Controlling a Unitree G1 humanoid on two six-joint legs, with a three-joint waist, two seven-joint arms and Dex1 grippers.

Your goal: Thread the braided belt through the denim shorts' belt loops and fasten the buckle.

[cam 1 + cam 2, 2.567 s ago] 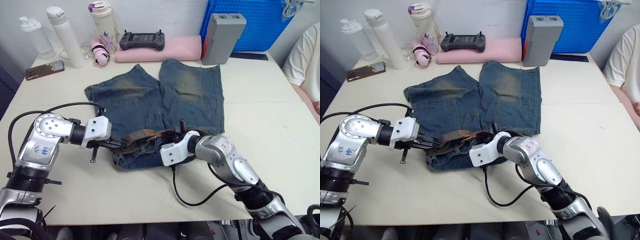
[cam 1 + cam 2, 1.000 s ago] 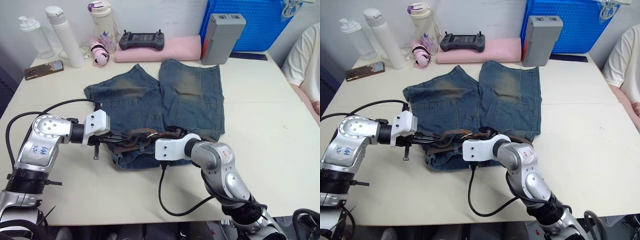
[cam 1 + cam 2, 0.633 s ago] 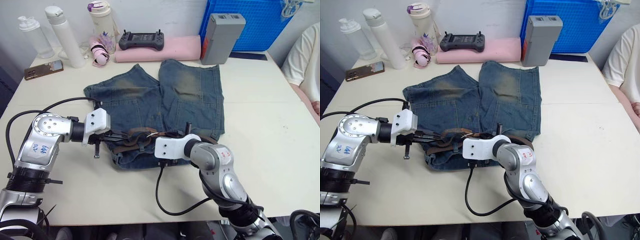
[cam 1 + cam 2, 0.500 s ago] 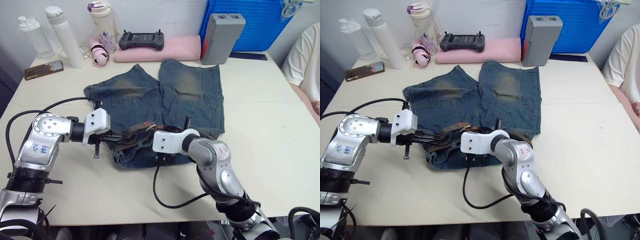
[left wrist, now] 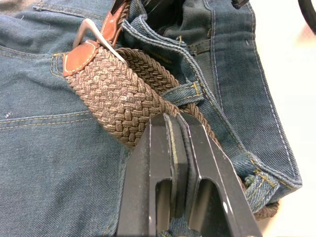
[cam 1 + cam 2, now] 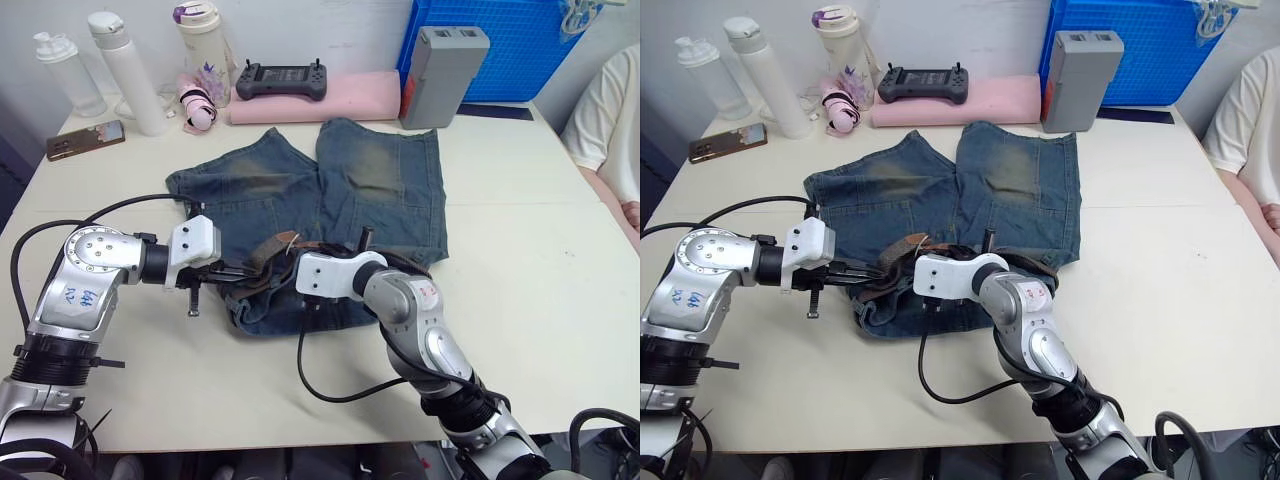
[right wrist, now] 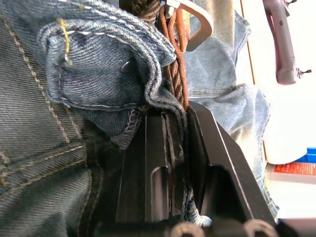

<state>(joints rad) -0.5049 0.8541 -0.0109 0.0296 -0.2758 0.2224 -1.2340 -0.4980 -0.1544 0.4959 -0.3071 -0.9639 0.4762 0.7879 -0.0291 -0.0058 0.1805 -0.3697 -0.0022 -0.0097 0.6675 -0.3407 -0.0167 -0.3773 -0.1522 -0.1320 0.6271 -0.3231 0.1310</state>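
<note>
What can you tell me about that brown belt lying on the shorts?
The braided belt is a dark brown woven strap with a tan leather-like end piece carrying a silver buckle. It lies along the waistband of the denim shorts, passing under a belt loop. The left gripper pinches it shut; the right gripper clamps belt and waistband together.

Denim shorts (image 6: 330,195) spread flat on tabletop (image 6: 520,250), waistband nearest, braided belt (image 6: 265,262) bunched along it. Left hand (image 6: 235,272) and right hand (image 6: 285,270) both at belt, close together. Bottles (image 6: 130,70), controller (image 6: 283,78), blue crate (image 6: 510,45) along far edge.
</note>
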